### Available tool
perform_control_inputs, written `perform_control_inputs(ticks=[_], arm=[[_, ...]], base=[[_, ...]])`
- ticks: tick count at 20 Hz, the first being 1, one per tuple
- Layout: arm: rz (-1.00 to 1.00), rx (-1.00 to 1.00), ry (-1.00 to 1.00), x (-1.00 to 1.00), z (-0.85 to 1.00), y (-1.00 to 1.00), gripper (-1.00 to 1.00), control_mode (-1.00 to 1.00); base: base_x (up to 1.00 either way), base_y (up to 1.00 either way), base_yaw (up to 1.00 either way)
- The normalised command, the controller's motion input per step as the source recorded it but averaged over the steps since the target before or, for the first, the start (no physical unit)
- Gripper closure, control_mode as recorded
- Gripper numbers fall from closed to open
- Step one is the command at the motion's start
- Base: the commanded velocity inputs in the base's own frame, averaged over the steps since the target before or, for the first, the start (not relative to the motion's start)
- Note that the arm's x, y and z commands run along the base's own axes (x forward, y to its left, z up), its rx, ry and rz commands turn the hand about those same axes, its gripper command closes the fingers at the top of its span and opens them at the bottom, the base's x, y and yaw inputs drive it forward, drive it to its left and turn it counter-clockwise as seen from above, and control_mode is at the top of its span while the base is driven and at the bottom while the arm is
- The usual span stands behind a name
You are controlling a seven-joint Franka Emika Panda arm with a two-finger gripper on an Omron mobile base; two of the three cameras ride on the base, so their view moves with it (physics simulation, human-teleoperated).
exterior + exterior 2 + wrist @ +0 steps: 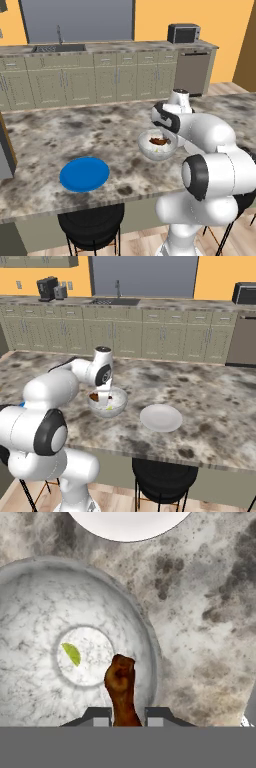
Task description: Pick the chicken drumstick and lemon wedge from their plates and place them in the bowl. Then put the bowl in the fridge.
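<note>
Bottom centre of hand view: pincer (127,716) clamped on the thin end of the drumstick (121,687), thick end hanging over the bowl (30,602). Lemon (71,653) already on the bowl floor, left of the drumstick. Bowl mid-frame in both base views, on the surface (45,135) just ahead of the arm. Blue plate (84,174) lower left in left base view, bare; pale plate (161,417) right of the bowl in right base view, bare too.

Step, by judgement: dropping the drumstick into the bowl, second item. Next move: release so it lands inside the rim, then regrip the bowl for the fridge.

Hard to tell: whether the drumstick touches the bowl wall or hangs free. Pincer tips cut off at the frame bottom; wrist blocks them in the left base view. Pale plate cropped at top of hand view.
</note>
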Motion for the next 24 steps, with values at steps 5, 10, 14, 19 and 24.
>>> perform_control_inputs(ticks=[5,10,14,19,24], arm=[[-0.10,-0.05,-0.02,0.01,-0.17,0.03,1.00,-1.00],[-0.05,0.00,0.00,0.15,-0.13,0.00,1.00,-1.00],[-0.01,0.00,0.00,0.11,-0.10,0.00,-1.00,-1.00],[0.00,0.00,0.00,0.10,-0.06,0.00,-1.00,-1.00],[0.00,0.01,0.00,0.05,0.02,0.00,-1.00,-1.00]], base=[[0.00,0.00,0.00],[0.00,0.00,0.00],[0.00,0.00,0.00],[0.00,0.00,0.00],[0.00,0.00,0.00]])
